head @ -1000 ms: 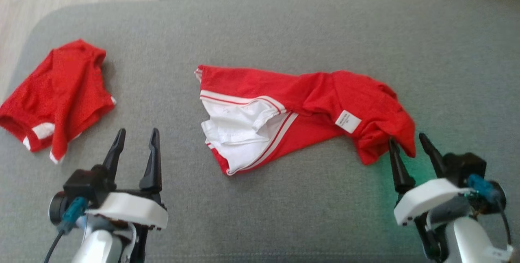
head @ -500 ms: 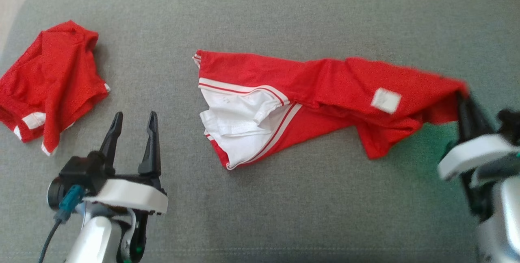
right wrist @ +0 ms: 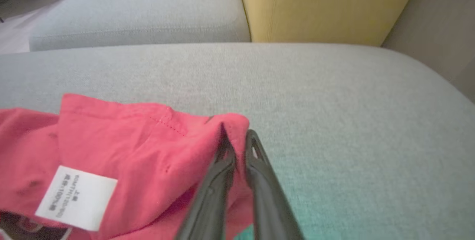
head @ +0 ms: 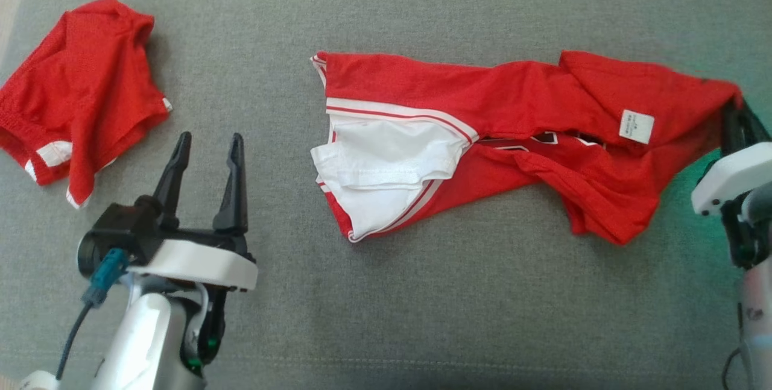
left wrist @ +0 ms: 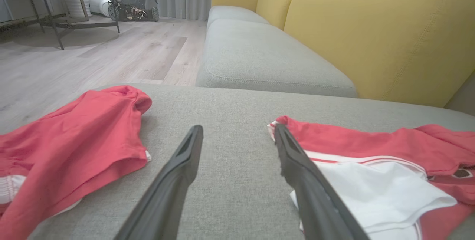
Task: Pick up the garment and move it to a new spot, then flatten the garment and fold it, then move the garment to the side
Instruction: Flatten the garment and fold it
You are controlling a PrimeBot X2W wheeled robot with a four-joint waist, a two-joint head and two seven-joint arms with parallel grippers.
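Grey cushion (head: pixel 422 317) carries everything, with a yellow sofa back (left wrist: pixel 371 36) behind it. Across it the red-and-white garment (head: pixel 422 82) lies stretched from the centre to the right edge, where the right jaws pinch its corner tight. At lower left the left jaws stand wide, holding nothing, near a second red garment (head: pixel 78 76) at upper left.

- Left gripper (head: pixel 208 140): over the near-left part of the surface, fingers pointing away from the robot and spread wide, holding nothing.
- Right gripper (right wrist: pixel 237 136): toward the surface's right side, fingers pressed together, pinching the garment (head: pixel 543 106) by its corner.
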